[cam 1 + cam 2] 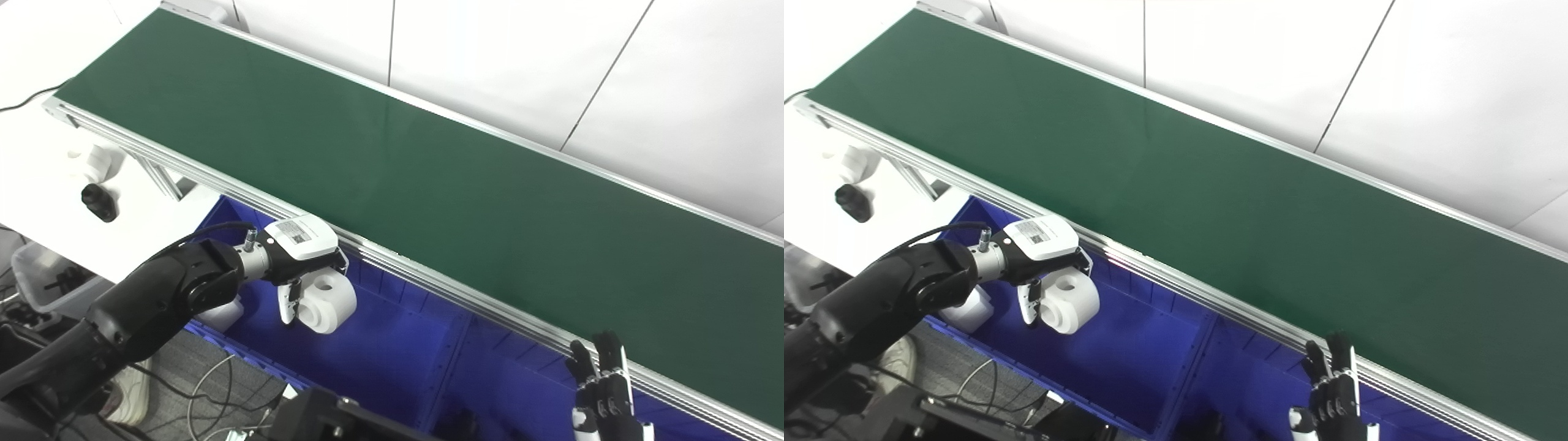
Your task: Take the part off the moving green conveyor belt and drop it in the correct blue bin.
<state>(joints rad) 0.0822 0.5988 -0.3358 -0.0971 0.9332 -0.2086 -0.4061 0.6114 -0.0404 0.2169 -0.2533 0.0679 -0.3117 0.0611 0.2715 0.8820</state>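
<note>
My left hand (303,263) holds the white part (326,301), fingers closed over its top and side, thumb down the near face. The part is a chunky rounded block with a round hole on top and another on the front face. It hangs over the left blue bin (380,343), off the belt and just below the near rail. Can't tell if it touches the bin floor; it looks lifted clear.

A second white part (222,313) sits in the same bin by the left wall, partly hidden behind my forearm.

The green conveyor belt (429,184) runs diagonally from upper left to lower right, nothing on it in view. Its aluminium rail (429,283) borders the bins.

My right hand (603,392) is at the bottom edge, over the right blue bin (508,392), fingers pointing up and apart, holding nothing, close to the rail.

A black object (98,202) lies on the white table (49,184) to the left, beside a white item too washed out to identify.
</note>
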